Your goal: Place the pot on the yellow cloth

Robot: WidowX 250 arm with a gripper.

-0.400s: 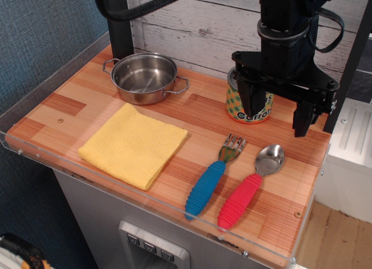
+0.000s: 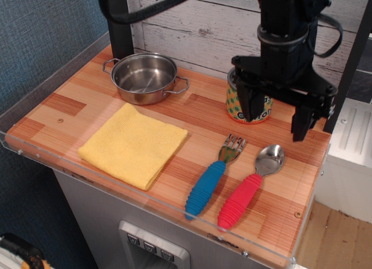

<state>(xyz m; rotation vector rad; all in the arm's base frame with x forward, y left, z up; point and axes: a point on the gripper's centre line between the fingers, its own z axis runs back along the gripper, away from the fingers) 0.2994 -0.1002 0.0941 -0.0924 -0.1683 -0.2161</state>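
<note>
While the pot (image 2: 144, 77) sits empty at the back left of the wooden tabletop (image 2: 197, 115), upright on its base with its two wire loop handles pointing out to either side, nothing is touching it. Just in front of it, nearly against its near wall, the yellow cloth (image 2: 133, 144) lies flat and bare, so the move called for looks short: lift and set down toward the front edge. The gripper (image 2: 278, 119) hangs well apart from both, over the right side of the table, its two dark fingers spread wide and holding nothing. It hovers in front of a printed tin can (image 2: 239, 104), partly hiding it. Below it a fork with a blue ribbed handle (image 2: 213, 179) and a spoon with a red ribbed handle (image 2: 251, 187) lie side by side, clear of any path between pot and cloth. By my judgement the task has not begun, and the arm must first cross leftward to the pot.
</note>
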